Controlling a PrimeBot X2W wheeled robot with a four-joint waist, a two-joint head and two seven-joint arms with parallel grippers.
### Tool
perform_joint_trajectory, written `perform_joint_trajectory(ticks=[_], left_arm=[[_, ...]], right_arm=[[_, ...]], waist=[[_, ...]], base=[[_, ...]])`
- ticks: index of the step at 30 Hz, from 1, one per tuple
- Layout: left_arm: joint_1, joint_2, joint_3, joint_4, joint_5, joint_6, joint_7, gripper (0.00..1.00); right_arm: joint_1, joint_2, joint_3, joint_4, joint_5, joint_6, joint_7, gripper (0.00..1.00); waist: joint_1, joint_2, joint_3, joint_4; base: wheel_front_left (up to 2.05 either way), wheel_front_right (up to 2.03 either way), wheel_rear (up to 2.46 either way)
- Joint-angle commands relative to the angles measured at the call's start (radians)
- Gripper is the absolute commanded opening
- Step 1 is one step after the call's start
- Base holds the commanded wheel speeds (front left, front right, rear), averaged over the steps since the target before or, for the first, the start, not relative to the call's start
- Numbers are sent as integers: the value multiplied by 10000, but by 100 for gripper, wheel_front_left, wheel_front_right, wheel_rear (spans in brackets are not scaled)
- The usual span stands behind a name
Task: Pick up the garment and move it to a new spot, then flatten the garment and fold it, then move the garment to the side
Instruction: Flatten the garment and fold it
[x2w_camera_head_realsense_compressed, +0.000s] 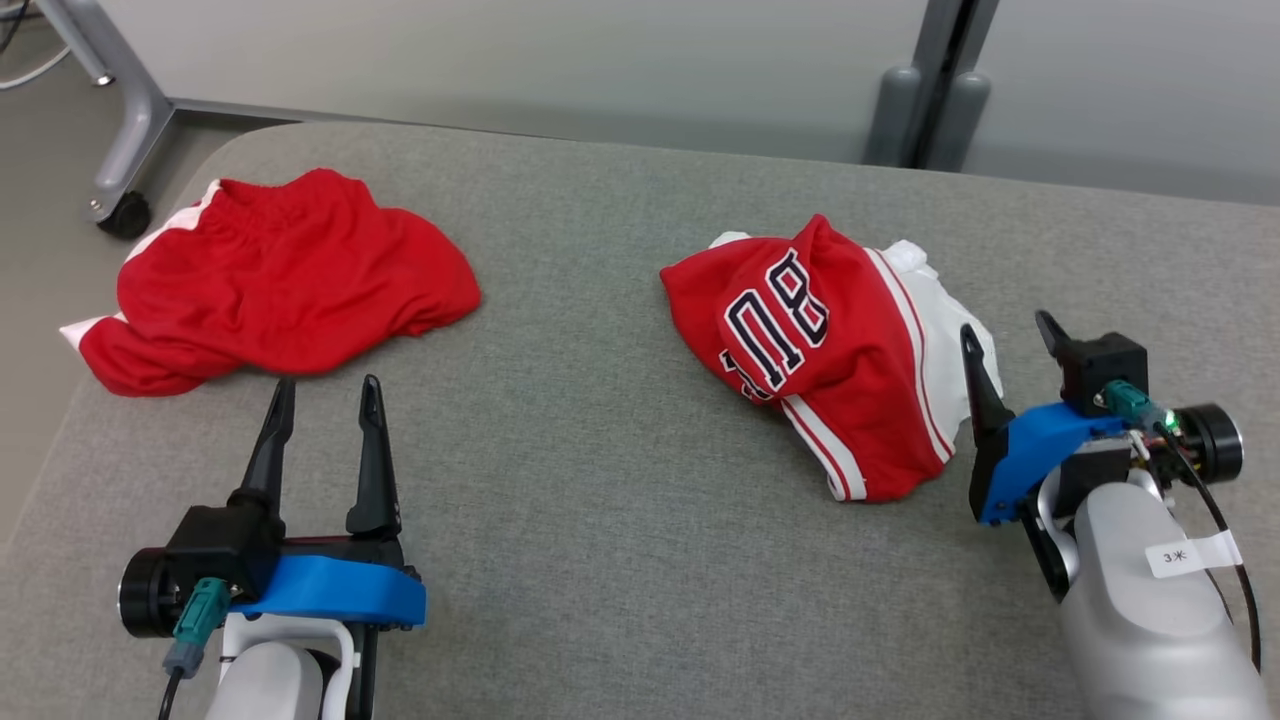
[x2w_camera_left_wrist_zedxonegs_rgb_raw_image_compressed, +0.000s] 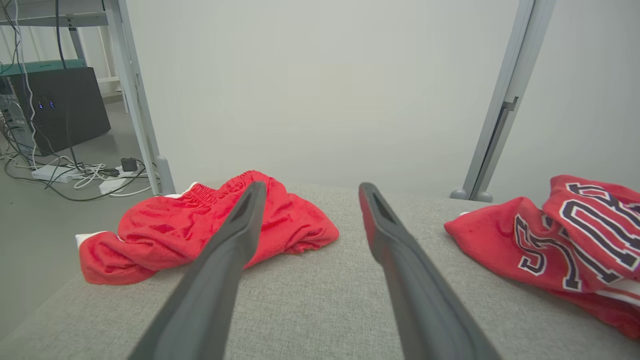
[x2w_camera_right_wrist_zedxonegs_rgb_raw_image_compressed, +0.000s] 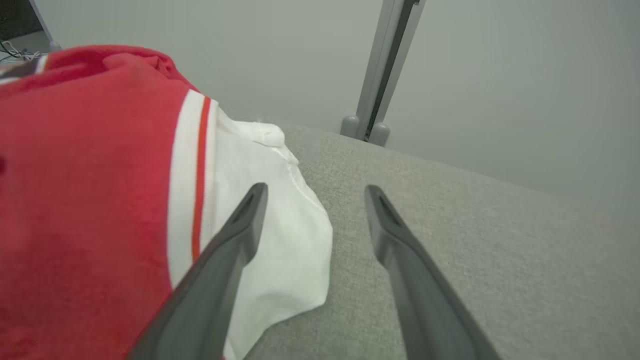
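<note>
Left gripper (x2w_camera_head_realsense_compressed: 328, 385) low at near left, fingers spread, nothing between them. Tips stop just short of red shorts (x2w_camera_head_realsense_compressed: 280, 280), crumpled at far left of grey table (x2w_camera_head_realsense_compressed: 600, 520). Right gripper (x2w_camera_head_realsense_compressed: 1004, 325) likewise spread, empty. Lettered red-and-white jersey (x2w_camera_head_realsense_compressed: 830, 370) bunched right of centre; white edge just beside right gripper's left finger (x2w_camera_right_wrist_zedxonegs_rgb_raw_image_compressed: 220, 270), contact unclear.

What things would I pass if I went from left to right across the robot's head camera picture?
red shorts → red and white jersey → right gripper. The left gripper sits just in front of the shorts, so it has no clear place in the line.
</note>
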Motion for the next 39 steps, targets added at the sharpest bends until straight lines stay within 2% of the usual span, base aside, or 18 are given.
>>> perform_joint_trajectory(ticks=[1,10,23,24,25,26,35,39], left_arm=[[-144,-81,77,49,93,-76,-44,100],[-351,-353,215,183,312,-353,-44,100],[-698,-644,419,331,552,-650,-44,100],[-695,-660,435,340,567,-671,-44,100],[-707,-674,444,346,582,-683,-44,100],[-727,-685,452,359,603,-710,-44,100],[-460,-744,804,464,741,-746,-44,100],[-346,-746,948,411,817,-789,-44,100]], right_arm=[[-214,-85,-194,486,-167,1,-80,100],[-641,-142,-1166,2580,-897,1,-56,100],[-1548,7,-1688,3709,-1516,1,-316,100],[-1597,9,-1745,3777,-1540,1,-315,78],[-1648,-26,-1808,3852,-1596,1,-249,31],[-1703,-58,-1887,3940,-1624,1,-182,0],[-1792,-289,-2549,3429,-1587,0,-484,0],[-1390,-559,-2669,2411,-1168,1,-486,0]], waist=[[-2,0,89,134],[-2,0,339,390],[-2,0,706,721],[-2,0,727,734],[-2,0,767,752],[-2,0,789,769],[-2,0,540,361],[-2,0,181,18]], base=[[0,0,0],[0,0,0],[0,0,0],[0,0,0],[0,0,0],[0,0,0],[0,0,0],[0,0,0]])
